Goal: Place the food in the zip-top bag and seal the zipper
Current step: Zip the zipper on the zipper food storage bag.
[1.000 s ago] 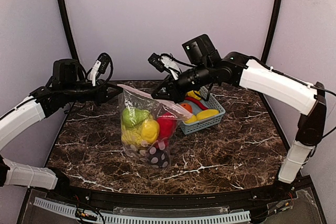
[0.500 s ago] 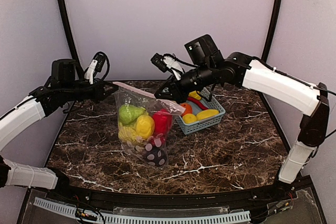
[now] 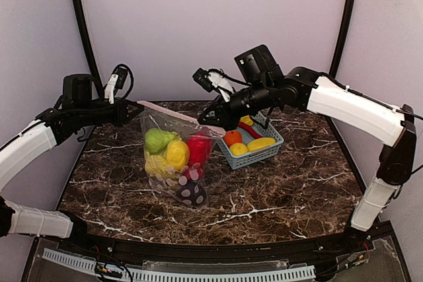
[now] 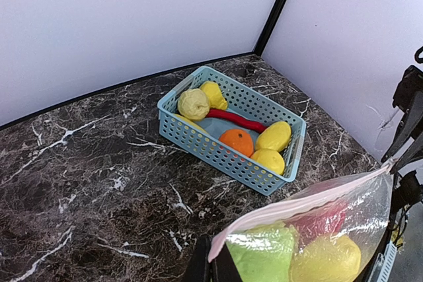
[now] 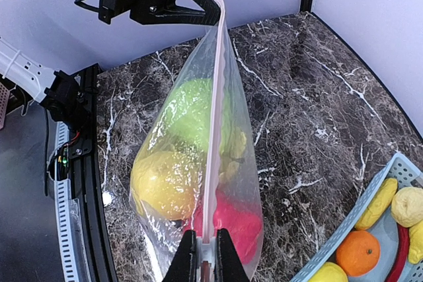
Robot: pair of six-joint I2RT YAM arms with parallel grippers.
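Note:
The zip-top bag (image 3: 173, 163) hangs above the table between my two grippers. It holds food: a green piece (image 3: 157, 141), two yellow pieces (image 3: 177, 154), a red piece (image 3: 199, 148) and a dark purple piece (image 3: 191, 193). The pink zipper (image 3: 173, 115) stretches taut along the top. My left gripper (image 3: 134, 105) is shut on its left end, also shown in the left wrist view (image 4: 212, 263). My right gripper (image 3: 211, 122) is shut on the right end (image 5: 205, 255). In the right wrist view the zipper (image 5: 215, 110) looks pressed flat along its length.
A light blue basket (image 3: 264, 155) stands right of the bag and holds an orange (image 3: 232, 137), yellow fruits and a red chili. It also shows in the left wrist view (image 4: 198, 143). Bare marble lies in front of the bag. Enclosure walls stand behind and beside the table.
The left gripper has pulled left a little and the right gripper has edged right. The zipper has gone from slack to taut, and the bag has shifted slightly left.

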